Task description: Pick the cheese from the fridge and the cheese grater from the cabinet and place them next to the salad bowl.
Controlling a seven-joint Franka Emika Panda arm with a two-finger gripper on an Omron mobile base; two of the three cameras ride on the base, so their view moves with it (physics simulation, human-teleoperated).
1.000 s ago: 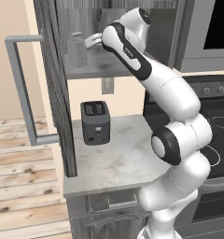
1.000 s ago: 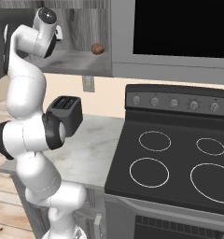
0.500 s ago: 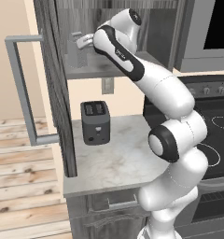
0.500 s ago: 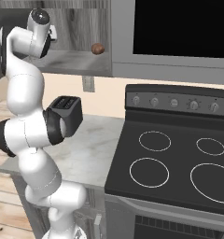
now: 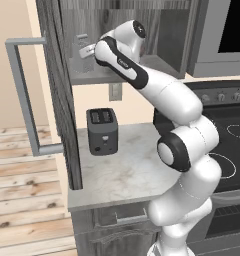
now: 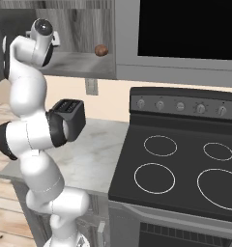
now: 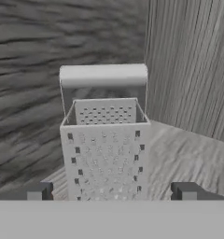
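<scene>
Cheese grater (image 7: 104,140) stands upright on the shelf of the open cabinet (image 5: 142,30), framed squarely in the hand view between the two dark fingertips (image 7: 39,191) of the gripper (image 7: 111,192), whose jaws are spread wide on either side of it without touching; the grater's base is cut off by the bottom of that view. From the left base view the grater (image 5: 82,52) is only a pale upright shape at the left end of the shelf, half masked by the white arm (image 5: 157,90) reaching in, and the gripper itself is hard to make out there. The cabinet door (image 5: 59,95) swings out towards the camera, its silver bar handle (image 5: 24,95) in front. Below, a dark two-slot toaster (image 5: 102,131) sits on the marble worktop (image 5: 127,170) beside the black stove (image 6: 185,159). In the right base view a small brown round object (image 6: 101,50), too small to identify, rests on the shelf, and the arm's upper joint hides the grater.
</scene>
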